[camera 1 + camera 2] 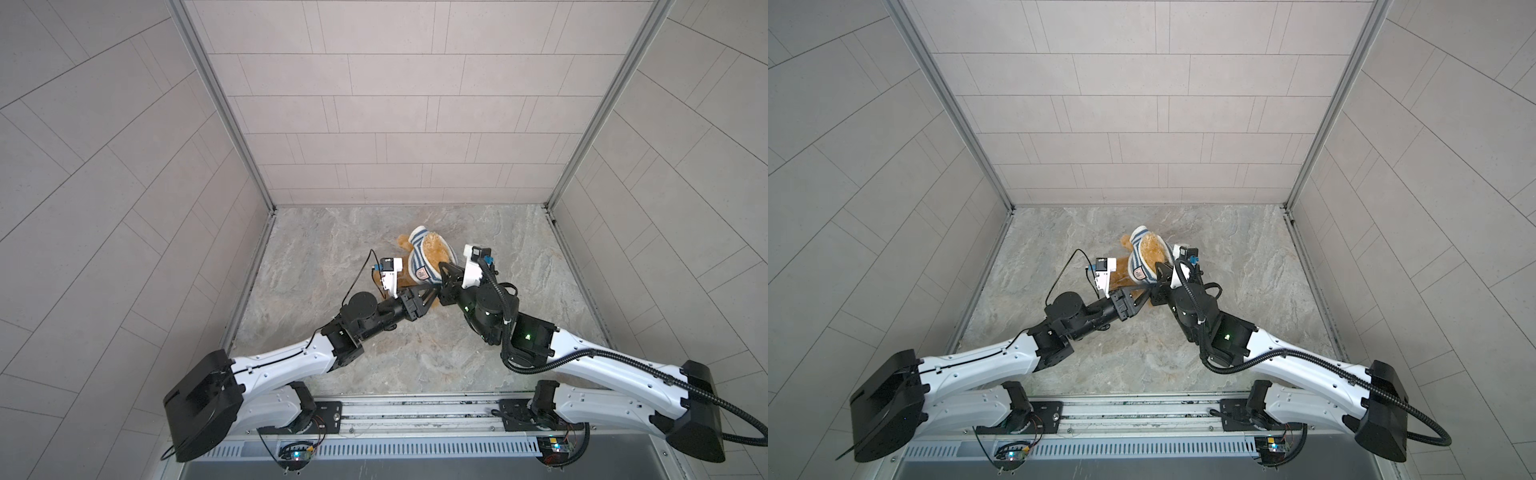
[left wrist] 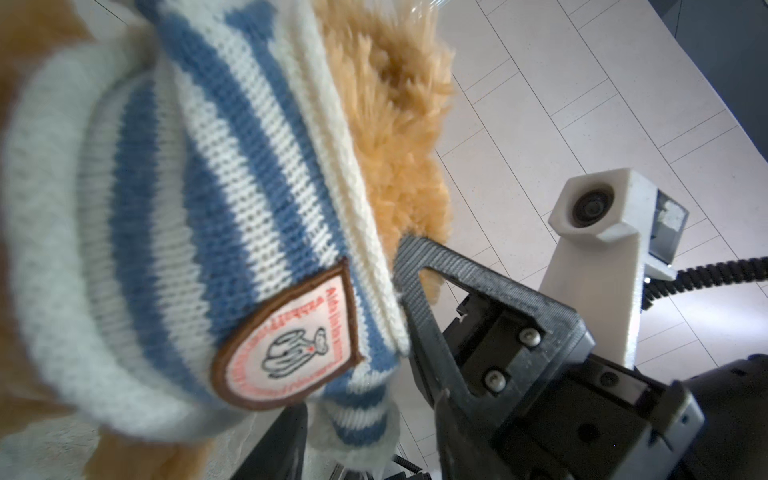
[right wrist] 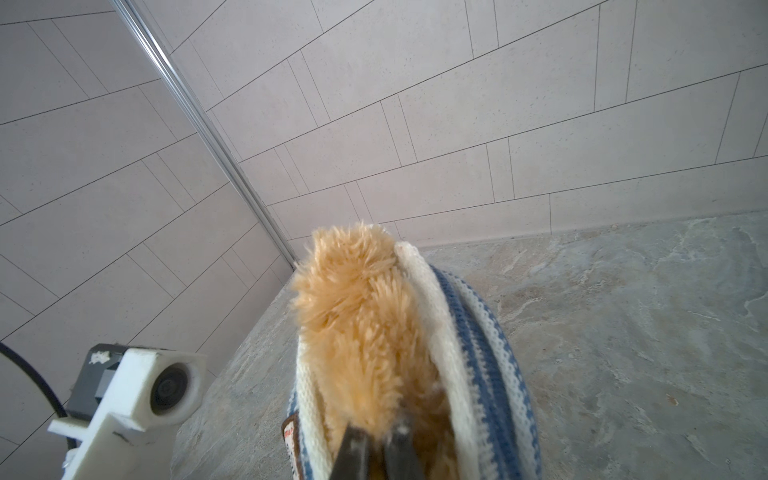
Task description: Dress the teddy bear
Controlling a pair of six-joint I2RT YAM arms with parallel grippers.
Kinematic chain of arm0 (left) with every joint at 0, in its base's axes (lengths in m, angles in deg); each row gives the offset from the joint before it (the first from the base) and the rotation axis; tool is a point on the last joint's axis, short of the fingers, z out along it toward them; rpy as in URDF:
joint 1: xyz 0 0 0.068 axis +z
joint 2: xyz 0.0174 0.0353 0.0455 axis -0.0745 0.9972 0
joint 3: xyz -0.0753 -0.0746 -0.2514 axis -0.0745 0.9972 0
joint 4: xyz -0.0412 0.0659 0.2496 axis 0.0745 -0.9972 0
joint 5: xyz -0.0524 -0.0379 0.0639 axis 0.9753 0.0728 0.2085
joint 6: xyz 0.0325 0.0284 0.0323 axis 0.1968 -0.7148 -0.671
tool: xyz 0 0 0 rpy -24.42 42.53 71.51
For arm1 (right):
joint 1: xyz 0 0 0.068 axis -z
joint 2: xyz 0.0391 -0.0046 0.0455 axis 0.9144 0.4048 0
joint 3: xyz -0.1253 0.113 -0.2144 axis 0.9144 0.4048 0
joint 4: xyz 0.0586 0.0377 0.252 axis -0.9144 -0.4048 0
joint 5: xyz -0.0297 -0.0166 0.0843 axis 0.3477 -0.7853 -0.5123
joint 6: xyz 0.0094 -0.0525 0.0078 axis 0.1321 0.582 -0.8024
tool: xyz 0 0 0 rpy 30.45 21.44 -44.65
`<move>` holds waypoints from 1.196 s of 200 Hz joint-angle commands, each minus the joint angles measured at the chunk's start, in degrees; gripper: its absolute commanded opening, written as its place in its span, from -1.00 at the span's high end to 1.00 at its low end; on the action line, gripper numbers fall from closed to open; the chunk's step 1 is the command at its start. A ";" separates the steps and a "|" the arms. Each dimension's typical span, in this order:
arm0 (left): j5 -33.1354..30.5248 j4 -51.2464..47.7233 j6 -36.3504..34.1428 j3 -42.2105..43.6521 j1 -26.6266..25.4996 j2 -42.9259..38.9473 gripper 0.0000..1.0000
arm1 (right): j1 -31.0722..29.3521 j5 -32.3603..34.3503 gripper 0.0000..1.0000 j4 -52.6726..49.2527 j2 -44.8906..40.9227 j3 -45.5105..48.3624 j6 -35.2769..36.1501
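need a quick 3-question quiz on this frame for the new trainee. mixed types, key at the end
1. True or false: the striped shirt lies flat on the table, apart from the teddy bear.
2. The right gripper is: A) wide open above the table, B) shut in the bear's fur, C) out of every view.
3. Fill in: the badge on the shirt has a ___ rim.

Key:
1. False: the shirt is pulled over part of the bear.
2. B
3. brown
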 commanded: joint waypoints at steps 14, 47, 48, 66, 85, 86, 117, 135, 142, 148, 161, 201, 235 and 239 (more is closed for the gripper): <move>0.70 0.56 1.29 -3.16 -1.09 2.62 0.01 | -0.31 1.81 1.00 3.90 -1.93 -0.01 -1.48; 0.79 -0.85 1.29 -3.92 -1.28 4.25 0.25 | -0.31 1.97 1.00 4.59 -1.86 0.93 -1.56; 0.82 -0.82 1.37 -3.95 -1.27 4.28 0.26 | -0.31 1.99 1.00 4.64 -1.89 0.94 -1.61; 1.63 -2.64 1.08 -4.69 -1.44 4.74 0.48 | -0.31 2.28 1.00 4.78 -2.07 1.56 -1.83; 1.46 -5.64 0.46 -4.59 -1.69 4.66 0.68 | -0.31 2.74 1.00 4.59 -2.52 1.82 -1.54; 1.46 -5.73 0.43 -4.59 -1.69 4.66 0.68 | -0.31 2.73 1.00 4.55 -2.48 1.83 -1.55; 1.02 -8.45 0.09 -2.28 -2.10 5.02 0.87 | -0.31 3.06 1.00 4.53 -3.07 2.03 -1.39; 0.80 -8.53 0.38 -0.28 -2.18 5.51 0.89 | -0.31 3.15 1.00 4.27 -3.65 1.89 -0.70; 0.58 -8.49 0.27 0.48 -2.18 5.77 0.90 | -0.31 3.15 1.00 3.70 -3.91 1.63 -0.45; 0.16 -8.72 0.06 0.98 -2.14 5.96 0.90 | -0.31 3.17 1.00 3.49 -4.15 1.58 -0.38; -0.85 -9.70 -0.95 1.51 -2.14 6.39 0.91 | -0.30 2.92 1.00 3.47 -4.73 1.67 -0.62; -2.32 -10.90 -2.64 1.78 -1.94 9.01 0.98 | -0.31 0.33 1.00 2.67 -5.48 0.93 -1.37; -2.93 -12.28 -2.76 3.04 0.76 9.93 1.00 | -0.14 -1.39 1.00 1.45 -7.12 0.80 -2.38; -2.93 -12.31 -2.76 3.25 1.20 10.01 1.00 | -0.06 -1.71 1.00 1.24 -7.40 0.79 -2.52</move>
